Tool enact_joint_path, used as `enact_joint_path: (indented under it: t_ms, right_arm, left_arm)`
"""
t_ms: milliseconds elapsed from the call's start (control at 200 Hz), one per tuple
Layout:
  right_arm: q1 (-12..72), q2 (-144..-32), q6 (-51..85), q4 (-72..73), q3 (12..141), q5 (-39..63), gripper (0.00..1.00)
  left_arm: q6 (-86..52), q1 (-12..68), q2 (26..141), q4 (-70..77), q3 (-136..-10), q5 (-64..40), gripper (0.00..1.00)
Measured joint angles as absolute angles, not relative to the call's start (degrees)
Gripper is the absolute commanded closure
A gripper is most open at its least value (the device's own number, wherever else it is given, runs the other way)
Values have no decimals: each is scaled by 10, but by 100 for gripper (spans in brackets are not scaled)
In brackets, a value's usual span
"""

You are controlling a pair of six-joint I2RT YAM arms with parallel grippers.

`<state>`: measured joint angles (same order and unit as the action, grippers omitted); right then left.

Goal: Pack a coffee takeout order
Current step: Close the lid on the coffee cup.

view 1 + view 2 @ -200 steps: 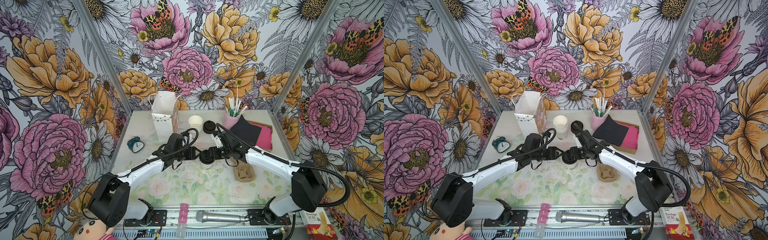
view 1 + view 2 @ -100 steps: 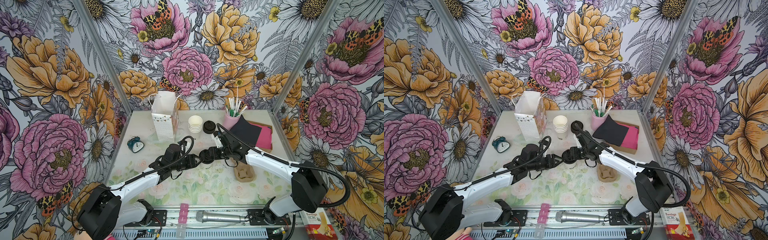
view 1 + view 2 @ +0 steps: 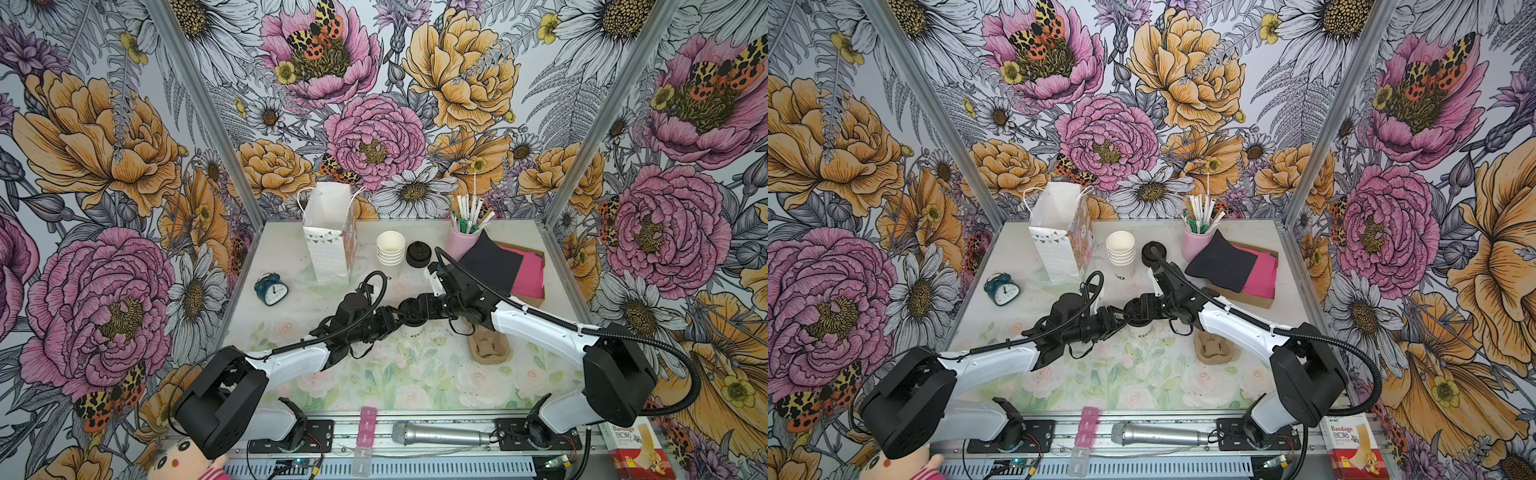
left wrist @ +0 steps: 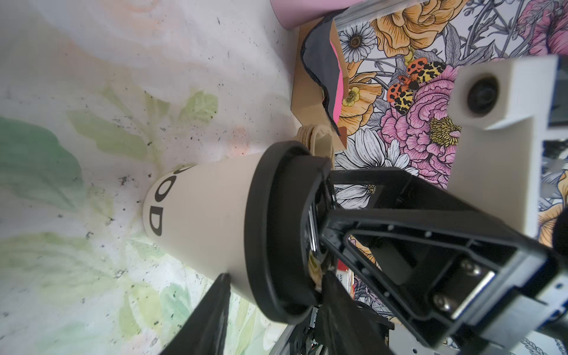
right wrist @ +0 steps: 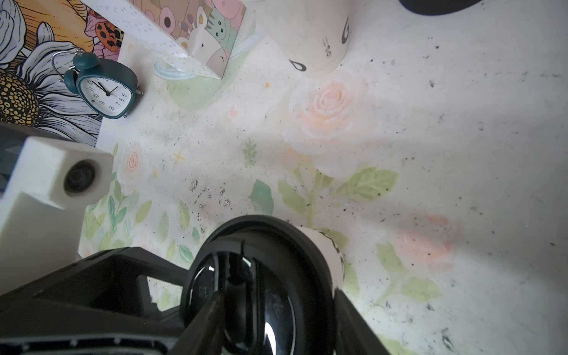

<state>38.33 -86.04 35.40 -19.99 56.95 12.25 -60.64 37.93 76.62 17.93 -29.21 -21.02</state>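
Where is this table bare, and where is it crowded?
Free: near strip between carrier and microphone; patch beside the clock. Crowded: back row, bag to black napkin; centre, left claw and right claw flanking the cup and lid.

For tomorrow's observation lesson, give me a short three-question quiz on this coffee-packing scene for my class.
1. True or false: the black lid sits on the lettered white cup.
2. Which napkin lies uppermost in the brown box? A black, B pink, C white.
3. Fill in: the pink cup at the back holds ____.
Key: 1 true. 2 A, the black napkin. 3 straws.
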Motion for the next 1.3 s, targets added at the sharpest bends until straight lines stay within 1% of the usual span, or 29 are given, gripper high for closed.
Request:
enact_joint_path:
  t_ms: [135, 205, 265, 345, 465, 555, 745, 790, 880, 955, 1050, 1181, 1301]
  right_arm:
    - [384, -859, 361, -191, 564, 117, 46]
    - [385, -859, 362, -189, 563, 112, 46]
    - [384, -858, 364, -187, 562, 108, 46]
    - [385, -858, 365, -184, 560, 106, 46]
    - [386, -855, 368, -182, 557, 100, 46]
    - [386, -855, 371, -181, 555, 97, 46]
    - [386, -851, 380, -172, 548, 91, 46]
    - [386, -851, 381, -171, 547, 91, 46]
    - [387, -849, 381, -170, 546, 91, 46]
    - [389, -849, 381, -168, 546, 93, 46]
    - [391, -848, 381, -168, 546, 93, 43]
    - [389, -848, 381, -172, 546, 99, 40]
    - [385, -848, 379, -177, 546, 104, 33]
  left_arm:
    - [-622, 379, 774, 206, -287, -204, 60]
    - [-628, 379, 775, 217, -283, -201, 64]
    - [-629, 379, 776, 226, -281, -198, 66]
    - [-631, 379, 777, 237, -276, -195, 72]
    - [-634, 380, 778, 247, -273, -192, 76]
    - [-636, 380, 781, 253, -273, -190, 78]
    - [-637, 381, 788, 266, -273, -188, 78]
    - [-637, 381, 788, 266, -273, -188, 76]
    - [-631, 381, 784, 259, -273, -187, 67]
    - [-616, 381, 775, 235, -276, -186, 56]
    - [-596, 378, 755, 190, -281, -186, 48]
    - [-576, 360, 721, 140, -299, -187, 45]
    - [-555, 339, 704, 112, -321, -191, 41]
